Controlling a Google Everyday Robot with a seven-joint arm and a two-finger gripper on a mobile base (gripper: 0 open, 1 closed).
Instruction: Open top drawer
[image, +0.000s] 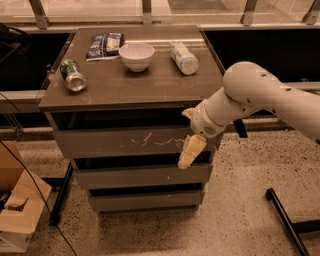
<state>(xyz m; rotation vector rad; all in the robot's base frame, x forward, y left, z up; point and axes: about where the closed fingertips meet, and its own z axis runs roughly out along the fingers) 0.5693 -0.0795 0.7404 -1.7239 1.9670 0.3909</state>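
The top drawer (115, 142) is a wide grey-brown front panel with pale scratches near its centre, just under the cabinet top, with a dark gap above it. My gripper (189, 148) is at the end of the white arm that comes in from the right. It hangs in front of the right part of the top drawer's front, just right of the scratches, its pale tip reaching down to the panel's lower edge. Whether it touches the panel I cannot tell.
On the cabinet top (150, 87) stand a white bowl (136, 55), a green can (73, 76) lying on its side, a clear plastic bottle (183, 57) and a dark snack bag (105, 45). Two lower drawer fronts (140, 175) sit below. A cardboard box (17, 212) and cables lie on the floor at left, and a black stand leg (285, 220) at right.
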